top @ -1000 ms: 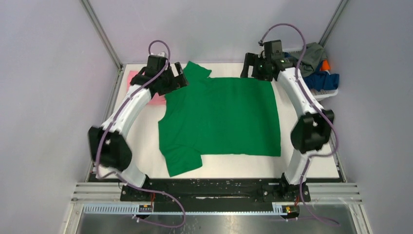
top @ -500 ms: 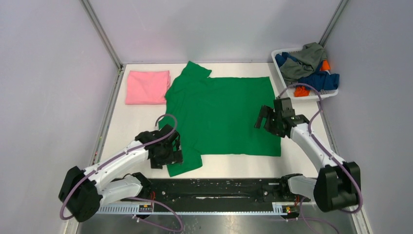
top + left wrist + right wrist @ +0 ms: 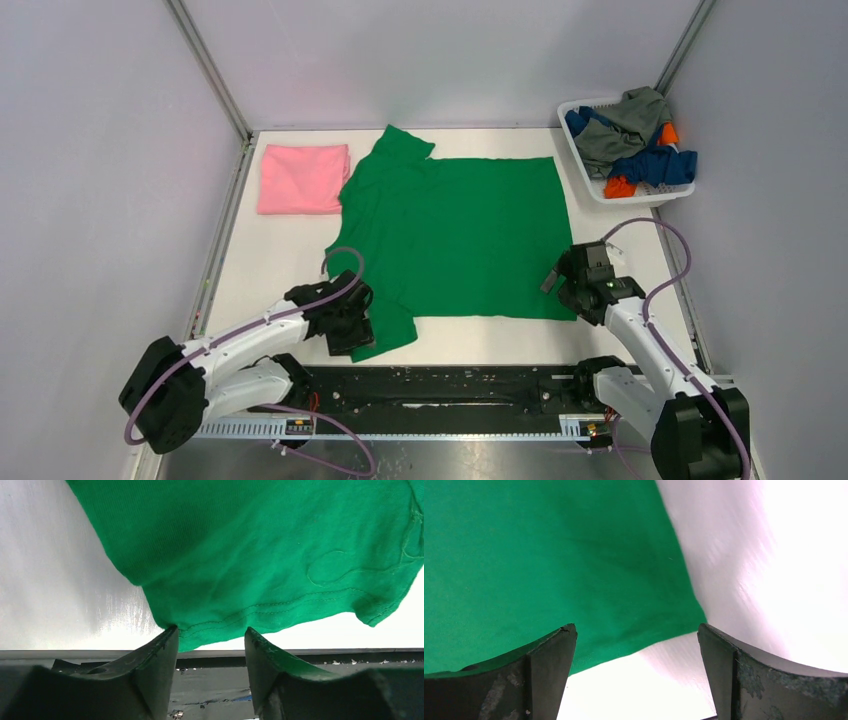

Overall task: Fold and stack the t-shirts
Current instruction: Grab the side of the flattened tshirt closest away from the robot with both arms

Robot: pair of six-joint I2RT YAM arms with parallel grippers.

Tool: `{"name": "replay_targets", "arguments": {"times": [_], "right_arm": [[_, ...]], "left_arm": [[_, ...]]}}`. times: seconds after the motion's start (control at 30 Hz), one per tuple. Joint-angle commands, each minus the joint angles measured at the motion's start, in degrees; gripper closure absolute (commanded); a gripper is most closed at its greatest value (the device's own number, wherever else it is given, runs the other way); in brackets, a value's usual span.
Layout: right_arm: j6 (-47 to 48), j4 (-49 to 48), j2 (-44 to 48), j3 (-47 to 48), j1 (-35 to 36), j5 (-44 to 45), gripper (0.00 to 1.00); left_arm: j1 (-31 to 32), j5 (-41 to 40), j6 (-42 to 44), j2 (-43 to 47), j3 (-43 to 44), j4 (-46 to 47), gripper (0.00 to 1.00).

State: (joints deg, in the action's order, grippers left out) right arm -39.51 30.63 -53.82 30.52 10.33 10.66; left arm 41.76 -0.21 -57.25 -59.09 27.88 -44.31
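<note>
Okay, your left gripper (image 3: 210, 636) sits partly spread at the near sleeve hem of the green t-shirt (image 3: 455, 235), which lies flat on the table (image 3: 280, 260); the hem is between the fingers but not pinched. Your right gripper (image 3: 636, 632) gapes wide over the shirt's near right corner, holding nothing. The pink t-shirt (image 3: 302, 178) lies folded far left, and the other shirts (image 3: 625, 135) are heaped in the basket (image 3: 628, 201).
</note>
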Motion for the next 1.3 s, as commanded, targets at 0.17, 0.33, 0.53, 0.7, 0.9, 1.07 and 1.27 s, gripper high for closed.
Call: {"name": "replay_targets", "arguments": {"times": [0.17,0.33,0.53,0.7,0.9,1.07,1.27], "right_arm": [[-7.0,2.7,1.7,-2.0,-3.3,1.4,0.01],[-9.4,3.3,1.5,-3.7,-5.9,-0.7,0.01],[-12.1,-0.5,-4.2,-4.7,-8.3,-5.4,0.01],[-14.4,-6.1,-9.5,-5.6,-8.7,-9.6,0.12],[-13.8,-7.3,-10.2,-5.2,-8.8,-10.5,0.36],[-11.8,-5.3,-5.9,-5.6,-8.8,-9.0,0.63],[-7.4,-4.7,-3.7,-4.2,-8.7,-6.8,1.00]], "left_arm": [[1.1,-2.2,-0.2,-6.1,-1.2,5.1,0.71],[1.2,-2.1,0.4,-5.6,-1.1,4.5,1.00],[1.2,-0.1,2.1,-1.3,0.8,4.4,1.00],[1.3,2.1,2.2,2.9,3.0,3.9,1.00],[1.2,2.1,1.6,3.9,6.9,3.3,1.00],[1.0,3.2,1.7,3.5,10.0,5.0,1.00],[-2.1,6.0,3.3,2.2,11.9,8.1,1.00]]}}
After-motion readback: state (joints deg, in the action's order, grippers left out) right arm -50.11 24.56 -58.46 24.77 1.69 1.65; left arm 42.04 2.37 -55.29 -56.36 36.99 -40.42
